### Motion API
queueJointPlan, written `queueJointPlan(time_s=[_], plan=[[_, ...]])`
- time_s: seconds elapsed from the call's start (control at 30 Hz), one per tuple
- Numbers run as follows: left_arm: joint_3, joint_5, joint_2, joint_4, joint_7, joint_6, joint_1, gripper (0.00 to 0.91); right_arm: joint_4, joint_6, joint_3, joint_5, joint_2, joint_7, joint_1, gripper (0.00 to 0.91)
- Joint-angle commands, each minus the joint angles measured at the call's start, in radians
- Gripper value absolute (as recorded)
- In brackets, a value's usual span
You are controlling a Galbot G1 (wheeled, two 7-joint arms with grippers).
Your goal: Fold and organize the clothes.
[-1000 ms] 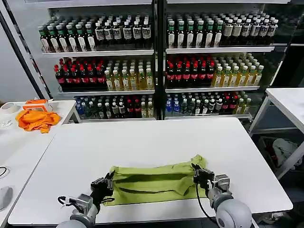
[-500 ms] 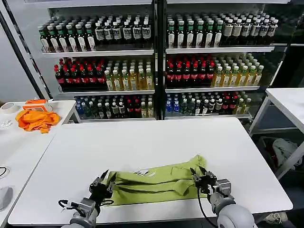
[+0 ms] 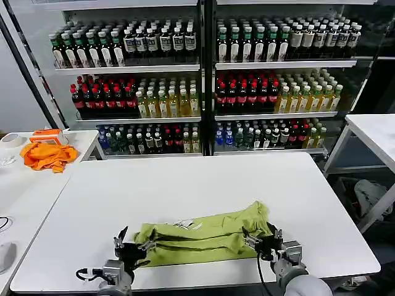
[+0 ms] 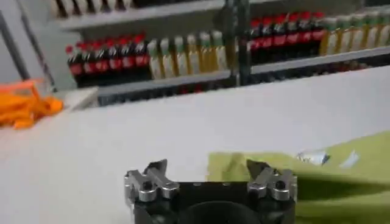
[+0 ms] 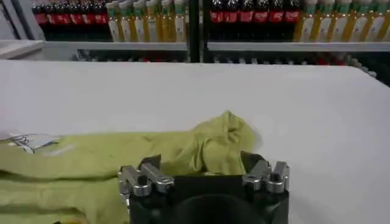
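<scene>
Garment: soft lime yellow-green short-sleeved T-shirt [image 3: 203, 237], lying as a long folded band across the near edge of the white rectangular table [image 3: 185, 185], probably mid-fold, layers stacked lengthwise.
Patch: small white printed patch [image 3: 183, 224] facing up near the band's middle, on the top layer.
Left gripper [image 3: 131, 248]: at the band's left end, jaws spread and empty, one finger over bare tabletop, the other over the cloth, with the cloth edge between them; placed low and close, likely for a fresh pinch at that end.
Right gripper [image 3: 261, 239]: at the band's right end, jaws likewise parted with nothing between them; bunched sleeve fabric [image 5: 222, 143] just ahead of the fingers, so a released corner seems the reason for the lump there.
Symmetry: one gripper per end, fitting a two-handed fold of a wide, limp piece.
Contact: touching or merely beside the cloth, hard to tell from the head view.
Bystander cloth: crumpled bright orange cloth [image 3: 48, 155] on the white side table [image 3: 24, 191] well apart to the left, no part of this job.
Backdrop: glass-front shelving of bottled drinks [image 3: 203, 80] behind the table.
</scene>
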Motion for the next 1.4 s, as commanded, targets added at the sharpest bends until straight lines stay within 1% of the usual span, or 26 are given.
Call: queueJointPlan(time_s=[0.03, 0.1, 0.13, 0.43, 0.6, 0.73, 0.83, 0.97, 1.03, 1.1, 1.17, 1.3, 1.4], plan=[[0.016, 0.008, -0.126, 0.060, -0.063, 0.024, 0.004, 0.272, 0.011, 0.000, 0.001, -0.005, 0.002, 0.000, -0.019, 0.907], [0.015, 0.008, -0.125, 0.067, -0.066, 0.018, 0.003, 0.050, 0.013, 0.000, 0.001, -0.007, 0.002, 0.000, -0.022, 0.907], [0.013, 0.007, -0.125, 0.069, -0.066, 0.013, 0.004, 0.020, 0.014, 0.001, 0.001, -0.007, 0.003, 0.001, -0.025, 0.907], [0.028, -0.001, -0.128, 0.058, -0.058, 0.003, 0.029, 0.020, 0.036, -0.001, 0.008, -0.007, 0.007, 0.005, -0.038, 0.907], [0.027, -0.043, -0.126, 0.040, -0.043, -0.016, 0.041, 0.020, 0.044, -0.001, 0.013, -0.010, 0.009, 0.007, -0.048, 0.907], [-0.015, -0.096, -0.118, 0.022, -0.029, -0.028, 0.034, 0.020, 0.055, -0.001, 0.021, -0.012, 0.014, 0.009, -0.058, 0.907], [-0.064, -0.145, -0.097, 0.010, -0.020, -0.029, 0.024, 0.020, 0.062, 0.000, 0.028, -0.012, 0.014, 0.010, -0.064, 0.907], [-0.177, -0.216, -0.037, 0.000, -0.011, -0.027, 0.009, 0.020, 0.070, 0.001, 0.041, -0.010, 0.012, 0.010, -0.069, 0.907], [-0.248, -0.262, 0.027, 0.006, -0.006, -0.025, -0.002, 0.020, 0.074, 0.002, 0.051, -0.008, 0.010, 0.010, -0.070, 0.907], [-0.306, -0.295, 0.067, 0.013, -0.002, -0.022, -0.009, 0.020, 0.075, 0.003, 0.055, -0.007, 0.009, 0.010, -0.070, 0.907], [-0.392, -0.356, 0.132, 0.031, 0.003, -0.014, -0.018, 0.020, 0.078, 0.003, 0.060, -0.004, 0.008, 0.011, -0.070, 0.907], [-0.505, -0.414, 0.218, 0.055, 0.009, -0.002, -0.038, 0.020, 0.082, 0.004, 0.064, -0.002, 0.004, 0.011, -0.070, 0.907], [-0.564, -0.429, 0.258, 0.047, 0.013, 0.005, -0.050, 0.020, 0.085, 0.004, 0.064, -0.002, 0.004, 0.012, -0.069, 0.907]])
